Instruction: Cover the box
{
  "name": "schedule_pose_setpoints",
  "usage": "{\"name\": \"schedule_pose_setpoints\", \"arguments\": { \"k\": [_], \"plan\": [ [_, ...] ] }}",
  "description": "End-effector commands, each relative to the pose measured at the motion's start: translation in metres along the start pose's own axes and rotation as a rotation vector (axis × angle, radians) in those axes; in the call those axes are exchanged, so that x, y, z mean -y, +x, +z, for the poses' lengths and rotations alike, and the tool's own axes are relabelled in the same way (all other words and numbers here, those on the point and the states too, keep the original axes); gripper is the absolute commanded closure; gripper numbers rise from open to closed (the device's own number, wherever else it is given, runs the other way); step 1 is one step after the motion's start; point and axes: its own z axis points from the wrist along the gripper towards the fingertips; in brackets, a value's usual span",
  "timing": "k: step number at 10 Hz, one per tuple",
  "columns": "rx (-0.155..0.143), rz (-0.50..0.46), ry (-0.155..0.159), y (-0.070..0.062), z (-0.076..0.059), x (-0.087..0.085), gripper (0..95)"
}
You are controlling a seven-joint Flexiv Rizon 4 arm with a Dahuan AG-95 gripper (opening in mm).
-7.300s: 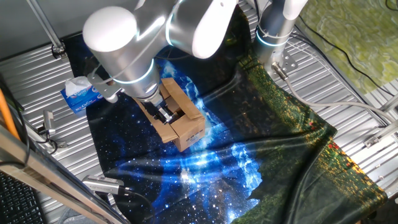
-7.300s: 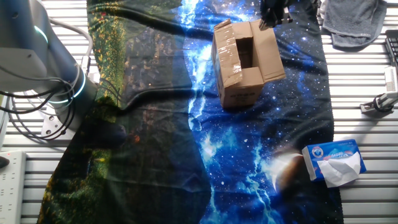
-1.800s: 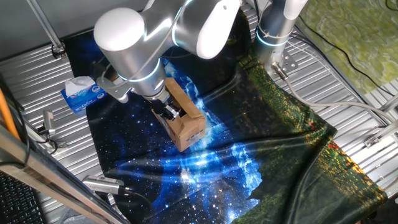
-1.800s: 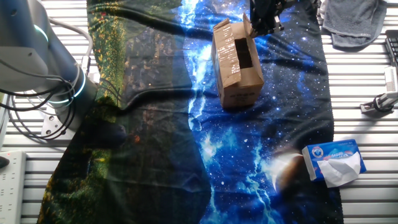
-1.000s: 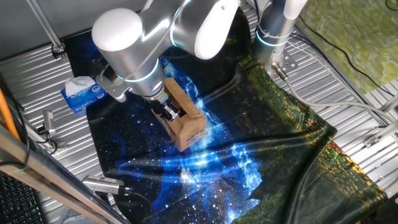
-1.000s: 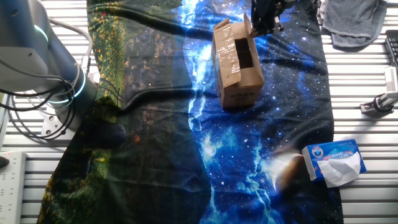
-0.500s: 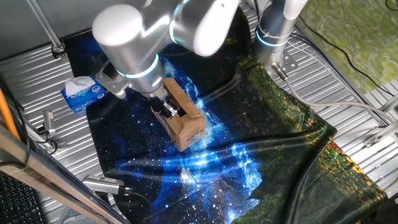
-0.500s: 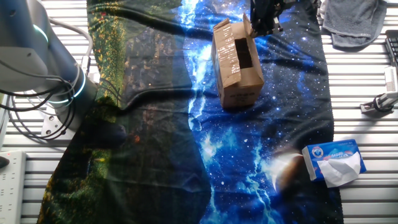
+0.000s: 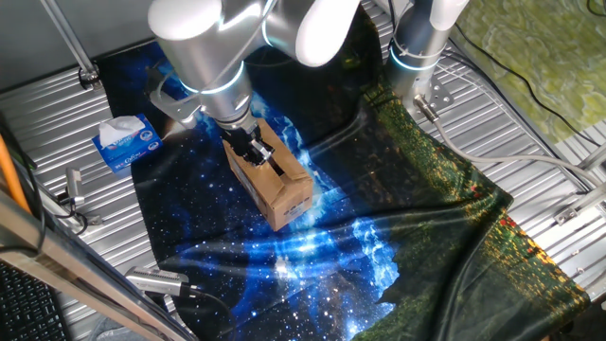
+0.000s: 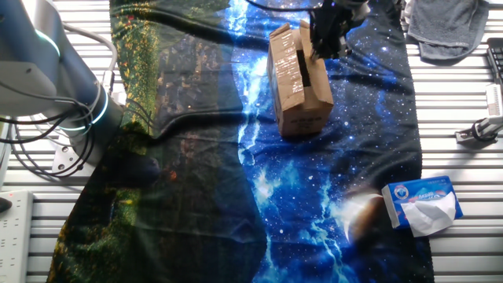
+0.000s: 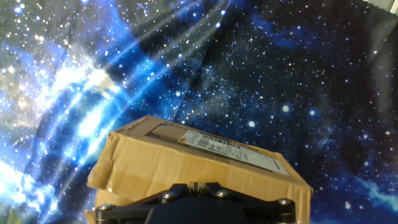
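Hand view entry: box (image 11: 199, 163), light, stiff corrugated cardboard, flaps bendable, best pressed at flap edges; pincer (image 9: 254, 153) on its top, shut.

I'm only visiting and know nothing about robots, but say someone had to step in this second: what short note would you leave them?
Gripper: at the box's top, against a flap; it is shut.
Box: standing on the galaxy-print cloth, mid table. One flap is folded over, one lies nearly flat at the gripper, and a dark gap shows between them.
Tissue box: off to the side, not involved.
Done: flaps partly folded in.
Left: press the remaining flaps flat so the top is covered.
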Motion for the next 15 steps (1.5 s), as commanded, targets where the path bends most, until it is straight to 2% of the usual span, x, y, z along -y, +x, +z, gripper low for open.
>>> {"name": "schedule_pose_setpoints", "arguments": {
  "k": [1,5,11,12,15],
  "plan": [
    [0.000,-0.002,0.000,0.001,0.002,0.000,95.0],
    [0.012,-0.006,0.001,0.010,0.011,-0.003,95.0],
    [0.016,-0.015,-0.009,0.011,0.014,-0.002,95.0],
    [0.016,-0.016,-0.010,0.011,0.014,-0.002,76.0],
    [0.017,-0.041,-0.008,0.012,0.014,-0.003,76.0]
  ]
}}
